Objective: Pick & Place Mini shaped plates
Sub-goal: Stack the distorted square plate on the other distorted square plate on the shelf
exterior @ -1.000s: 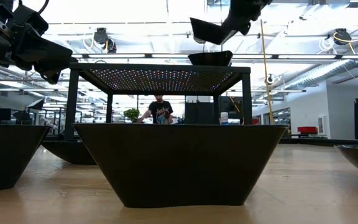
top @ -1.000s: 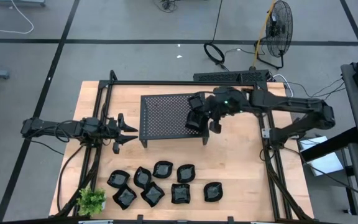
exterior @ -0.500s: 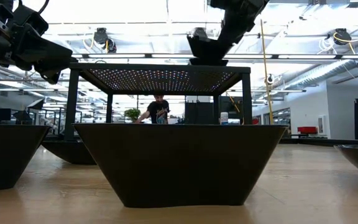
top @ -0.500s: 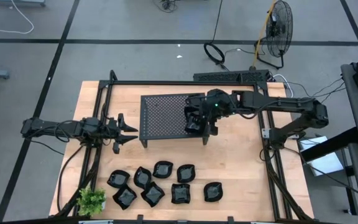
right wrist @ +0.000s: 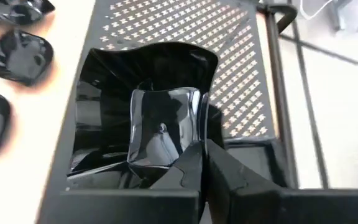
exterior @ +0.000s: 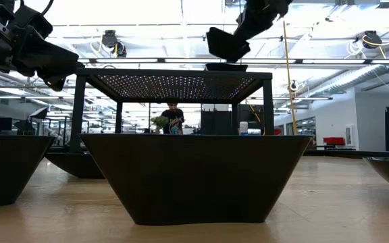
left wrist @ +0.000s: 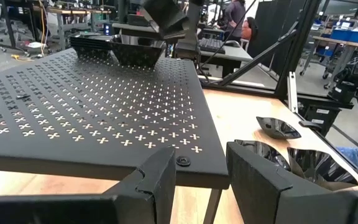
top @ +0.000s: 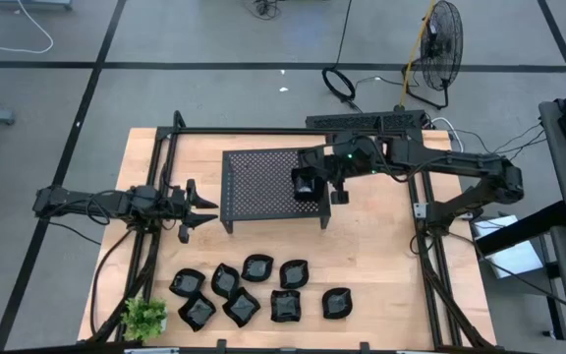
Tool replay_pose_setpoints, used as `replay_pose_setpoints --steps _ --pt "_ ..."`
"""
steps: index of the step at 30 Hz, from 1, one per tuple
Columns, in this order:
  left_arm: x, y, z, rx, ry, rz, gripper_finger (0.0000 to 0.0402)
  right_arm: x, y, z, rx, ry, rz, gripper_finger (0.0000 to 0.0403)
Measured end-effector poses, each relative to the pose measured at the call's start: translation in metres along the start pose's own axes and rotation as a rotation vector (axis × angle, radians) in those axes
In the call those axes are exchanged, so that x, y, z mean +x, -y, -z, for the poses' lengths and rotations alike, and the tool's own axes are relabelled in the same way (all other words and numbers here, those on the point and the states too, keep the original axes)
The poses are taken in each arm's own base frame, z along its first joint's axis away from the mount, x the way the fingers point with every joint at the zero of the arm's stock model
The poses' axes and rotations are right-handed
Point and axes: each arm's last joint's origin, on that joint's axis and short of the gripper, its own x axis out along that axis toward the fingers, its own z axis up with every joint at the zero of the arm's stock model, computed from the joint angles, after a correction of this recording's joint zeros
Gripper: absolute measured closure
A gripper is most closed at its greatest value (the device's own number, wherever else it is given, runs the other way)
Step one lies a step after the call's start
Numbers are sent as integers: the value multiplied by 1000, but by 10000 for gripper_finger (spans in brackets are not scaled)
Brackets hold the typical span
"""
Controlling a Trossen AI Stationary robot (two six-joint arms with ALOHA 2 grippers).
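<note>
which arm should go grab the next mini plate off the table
Left, probably. The left gripper hangs free beside the rack, nearer the plates on the table. The right gripper is above the rack's right end, over a plate sitting on it.

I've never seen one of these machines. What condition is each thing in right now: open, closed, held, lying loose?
Right tool: shut on the held plate's rim.
Held plate: in the air above the rack.
Plate on rack: resting on the rack's top.
Rack: standing on the table.
Left tool: open, empty, beside the rack.
Other plates: lying loose on the table.
Plant: upright at the table corner.
</note>
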Motion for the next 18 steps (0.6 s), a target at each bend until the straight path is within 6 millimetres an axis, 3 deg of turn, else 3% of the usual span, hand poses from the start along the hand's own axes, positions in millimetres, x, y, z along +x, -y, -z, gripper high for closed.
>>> replay_pose_setpoints --steps 8,18 --pt "0 0 0 0 1 0 256 2 4 0 -119 -43 119 403" --pt "0 0 0 0 1 0 256 2 5 0 -167 -48 117 403"
